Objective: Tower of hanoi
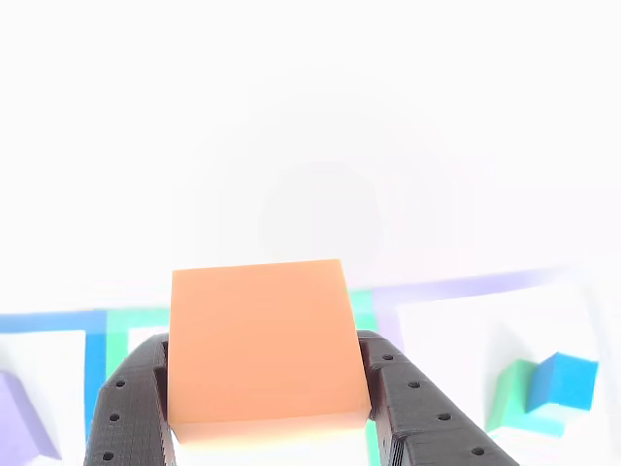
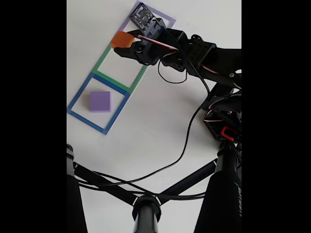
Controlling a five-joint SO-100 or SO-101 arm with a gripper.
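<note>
While clamped on the orange cube [image 1: 260, 340], the tool [image 1: 267, 408] above the green outline [image 2: 119, 68].

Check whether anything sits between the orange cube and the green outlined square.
Nothing visible does. The tool holds the orange cube at the green square's far edge; that square looks bare inside.

In the other view, glare bleaches the upper white surface [image 1: 310, 116]; the matte purple cube [image 1: 21, 416] is cut by the left edge, the black gripper [image 1: 272, 427] by the bottom. In the fixed view, the arm hides the purple strip square [image 2: 167, 20].
</note>
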